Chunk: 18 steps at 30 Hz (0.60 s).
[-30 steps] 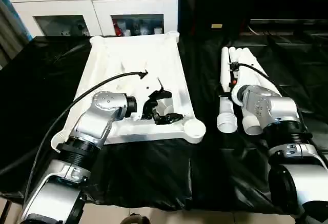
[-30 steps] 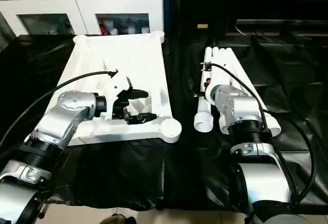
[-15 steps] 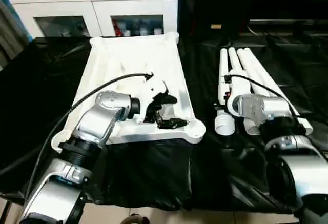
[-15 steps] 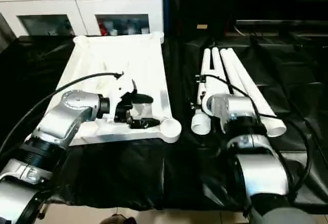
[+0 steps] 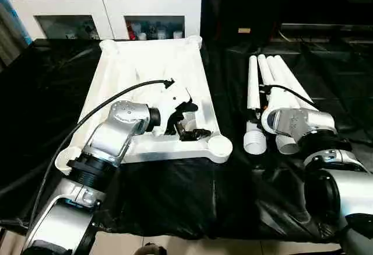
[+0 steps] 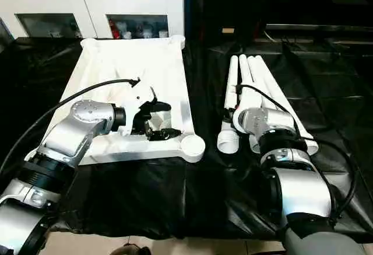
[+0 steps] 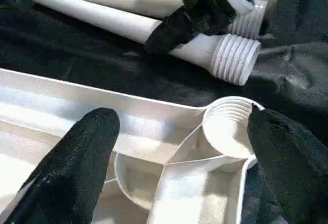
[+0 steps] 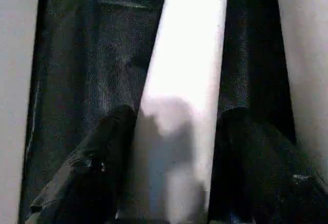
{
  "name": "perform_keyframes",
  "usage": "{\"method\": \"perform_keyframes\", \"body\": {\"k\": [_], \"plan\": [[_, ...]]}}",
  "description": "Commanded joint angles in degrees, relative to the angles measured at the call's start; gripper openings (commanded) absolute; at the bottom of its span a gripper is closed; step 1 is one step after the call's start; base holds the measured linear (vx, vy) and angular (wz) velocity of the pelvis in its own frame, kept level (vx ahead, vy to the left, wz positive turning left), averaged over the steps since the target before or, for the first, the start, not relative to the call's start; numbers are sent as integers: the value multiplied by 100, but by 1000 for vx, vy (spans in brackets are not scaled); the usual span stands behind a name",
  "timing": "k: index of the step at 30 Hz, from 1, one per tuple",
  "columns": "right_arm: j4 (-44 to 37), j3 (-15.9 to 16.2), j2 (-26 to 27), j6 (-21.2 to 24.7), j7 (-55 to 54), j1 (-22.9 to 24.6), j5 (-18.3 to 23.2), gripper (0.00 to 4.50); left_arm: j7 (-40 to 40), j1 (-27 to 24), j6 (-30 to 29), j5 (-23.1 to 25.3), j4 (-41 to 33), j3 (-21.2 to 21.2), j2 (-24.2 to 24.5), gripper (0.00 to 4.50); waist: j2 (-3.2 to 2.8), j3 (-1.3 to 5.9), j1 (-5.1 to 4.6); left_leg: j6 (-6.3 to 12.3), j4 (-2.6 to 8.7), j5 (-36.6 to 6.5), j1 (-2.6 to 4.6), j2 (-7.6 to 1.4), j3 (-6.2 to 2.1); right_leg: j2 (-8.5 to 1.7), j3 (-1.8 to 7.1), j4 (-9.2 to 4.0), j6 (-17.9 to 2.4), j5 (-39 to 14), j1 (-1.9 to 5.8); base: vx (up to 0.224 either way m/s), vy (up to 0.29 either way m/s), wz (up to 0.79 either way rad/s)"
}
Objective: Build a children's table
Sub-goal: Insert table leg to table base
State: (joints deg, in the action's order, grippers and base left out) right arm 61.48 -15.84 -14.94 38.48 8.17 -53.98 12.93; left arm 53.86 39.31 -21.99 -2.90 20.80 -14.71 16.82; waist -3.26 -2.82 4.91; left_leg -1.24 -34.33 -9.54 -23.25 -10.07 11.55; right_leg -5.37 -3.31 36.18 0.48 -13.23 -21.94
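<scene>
Right gripper [image 8: 171, 183] straddles a leg [image 8: 184, 80], probably clamped; left gripper [image 7: 179, 147] wide, staged over tabletop [image 5: 145, 62] corner socket [image 7: 228, 126] beside it.

Tabletop [image 5: 148, 68]: glossy smooth white plastic. Legs [image 5: 274, 77]: same, ridged threaded ends. Table [image 5: 175, 191] cover: shiny wrinkled black sheet. Forearms: brushed silver.

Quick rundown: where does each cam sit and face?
Head stereo pair: looks forward and down over both silver forearms at tabletop and legs.
Left wrist: along the open left gripper at a corner socket; legs and right gripper beyond.
Right wrist: down a leg between its fingers.
All views share the legs.
</scene>
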Motion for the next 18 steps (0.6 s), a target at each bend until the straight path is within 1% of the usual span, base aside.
{"method": "perform_keyframes", "body": {"k": [1,2,3,4,5,6,7,8,9,10,11,12,13,14,15,16,17,18], "plan": [[267,-95,75,137,-45,78,98,274,-227,166,-46,83,93,94,-34,450,15,418,-20,-50,354,-796,205,-282,-121,-306,197,-357,-1568,158,215,0,0,0],[267,-95,75,137,-45,78,98,274,-227,166,-46,83,93,94,-34,450,19,425,-18,-61,353,-780,200,-279,-127,-306,192,-346,-1580,238,228,0,0,0],[248,-172,79,76,-24,78,155,274,-391,237,-140,50,207,185,-112,450,23,426,-19,-56,353,-770,193,-278,-127,-307,190,-343,-1584,251,231,0,0,0],[247,-176,79,73,-23,78,157,255,-399,241,-144,49,212,190,-115,450,23,432,-26,-43,342,-749,199,-272,-117,-304,193,-341,-1601,310,226,0,0,0],[240,-263,76,73,3,75,234,244,-632,342,-205,24,385,304,-203,450,25,434,-20,-33,339,-723,199,-274,-122,-308,193,-336,-1615,354,232,0,0,0],[146,-346,79,15,117,102,335,238,-954,499,-348,-70,623,525,-330,450,34,437,-20,2,330,-676,193,-263,-117,-301,193,-335,-1629,439,238,0,0,0],[123,-364,79,-3,150,108,360,224,-1031,542,-388,-101,682,586,-363,450,49,435,-29,57,321,-646,181,-249,-111,-295,196,-329,-1647,531,250,0,0,0],[63,-412,76,-54,244,122,427,210,-1238,658,-497,-190,842,756,-454,450,33,444,-23,104,311,-615,179,-247,-115,-303,191,-330,-1662,616,259,0,0,0],[-81,-448,75,-207,409,166,499,210,-1395,786,-589,-344,979,961,-558,450,36,452,-4,165,304,-579,175,-252,-122,-316,187,-326,-1687,707,265,0,0,0],[-223,-480,72,-332,564,205,559,201,-1484,884,-680,-504,1053,1141,-648,450,71,457,-1,218,296,-516,166,-252,-118,-314,182,-314,-1715,800,279,0,0,0],[-343,-500,58,-316,687,229,619,196,-1557,962,-755,-663,1089,1302,-732,450,64,468,25,274,285,-456,170,-253,-121,-326,182,-307,-1743,873,276,0,0,0],[-586,-532,68,-344,891,300,728,191,-1638,1046,-834,-847,1112,1480,-829,450,102,472,47,396,274,-298,154,-257,-121,-322,171,-286,-1796,993,277,0,0,0],[-1194,-519,96,-216,1342,484,961,188,-1764,1190,-1030,-1215,1130,1811,-1003,450,125,482,63,528,248,-194,147,-249,-104,-310,168,-270,-1828,1139,282,0,0,0],[-1194,-519,96,-216,1342,484,961,184,-1764,1190,-1030,-1215,1130,1811,-1003,450,121,478,88,599,241,-157,142,-250,-101,-320,171,-265,-1828,1216,286,0,0,0],[-1651,-499,115,-50,1656,633,1153,183,-1845,1276,-1172,-1411,1137,1998,-1113,450,119,509,115,795,214,60,131,-269,-122,-316,152,-239,-1853,1379,262,0,0,0],[-1852,-488,122,22,1787,701,1244,182,-1872,1304,-1229,-1483,1132,2061,-1154,450,119,516,135,855,194,145,135,-265,-114,-303,154,-225,-1840,1493,263,0,0,0],[-2514,-455,145,156,2236,946,1569,182,-1929,1381,-1379,-1622,1137,2190,-1262,450,106,533,151,915,177,251,119,-273,-132,-317,149,-193,-1848,1606,261,0,0,0],[-3339,-451,160,410,2757,1261,2067,181,-1981,1466,-1557,-1771,1157,2320,-1385,450,125,528,188,1061,155,373,107,-274,-126,-304,149,-186,-1789,1815,258,0,0,0]]}}
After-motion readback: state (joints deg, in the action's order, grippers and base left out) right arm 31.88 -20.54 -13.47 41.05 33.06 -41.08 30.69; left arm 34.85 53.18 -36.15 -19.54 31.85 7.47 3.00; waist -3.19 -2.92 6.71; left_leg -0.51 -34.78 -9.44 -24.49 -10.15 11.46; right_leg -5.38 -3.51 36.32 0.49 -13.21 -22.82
